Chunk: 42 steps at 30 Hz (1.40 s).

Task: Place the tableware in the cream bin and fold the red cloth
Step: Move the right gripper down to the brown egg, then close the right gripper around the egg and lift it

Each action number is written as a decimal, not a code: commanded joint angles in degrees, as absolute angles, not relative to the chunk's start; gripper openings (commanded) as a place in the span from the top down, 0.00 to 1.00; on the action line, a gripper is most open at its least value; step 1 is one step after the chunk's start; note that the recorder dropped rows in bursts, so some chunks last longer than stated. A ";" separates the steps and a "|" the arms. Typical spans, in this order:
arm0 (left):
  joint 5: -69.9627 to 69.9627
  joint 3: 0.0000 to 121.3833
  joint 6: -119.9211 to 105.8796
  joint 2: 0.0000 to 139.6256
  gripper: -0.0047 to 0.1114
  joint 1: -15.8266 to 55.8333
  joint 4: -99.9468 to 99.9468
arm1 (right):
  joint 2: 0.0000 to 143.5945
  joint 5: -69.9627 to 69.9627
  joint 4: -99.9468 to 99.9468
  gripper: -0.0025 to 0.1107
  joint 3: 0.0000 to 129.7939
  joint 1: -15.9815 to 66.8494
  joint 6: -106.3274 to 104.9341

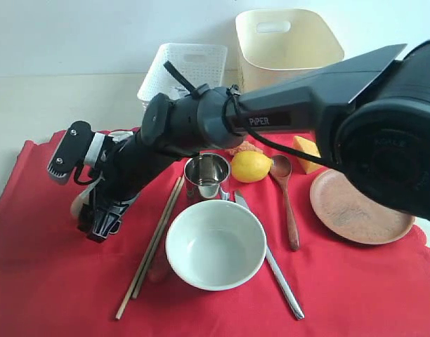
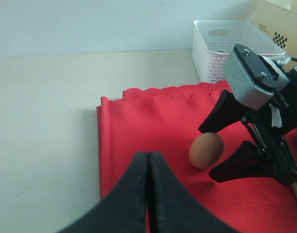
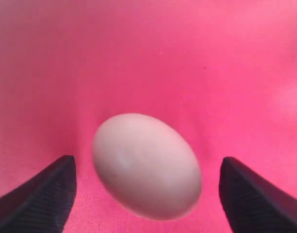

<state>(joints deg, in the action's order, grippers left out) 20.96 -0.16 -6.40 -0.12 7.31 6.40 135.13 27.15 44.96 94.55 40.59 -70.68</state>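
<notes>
One scalloped red cloth (image 2: 139,121) lies under the right hand (image 2: 207,151), spread astride the egg (image 3: 146,167); left hand (image 2: 148,159) closed.

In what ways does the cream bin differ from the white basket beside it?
The cream bin has smooth solid walls; the white basket has perforated lattice walls. The cream bin stands taller than the white basket. Its colour is cream, the basket's pure white. Both are open-topped with a handle cutout and stand beyond the red cloth.
</notes>
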 commanded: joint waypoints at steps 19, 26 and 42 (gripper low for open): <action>20.36 0.00 -6.08 0.00 0.96 7.60 6.27 | 135.07 25.08 44.65 0.64 94.85 40.68 -71.91; 20.36 0.00 -6.08 0.00 0.96 7.60 6.27 | 135.07 25.31 44.65 0.65 94.85 40.68 -71.79; 20.36 0.00 -6.08 0.00 0.96 7.60 6.27 | 132.25 27.65 44.65 0.85 94.85 40.68 -71.79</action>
<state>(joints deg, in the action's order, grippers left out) 20.96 -0.16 -6.40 -0.12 7.31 6.40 134.29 27.28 44.69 94.55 40.59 -71.31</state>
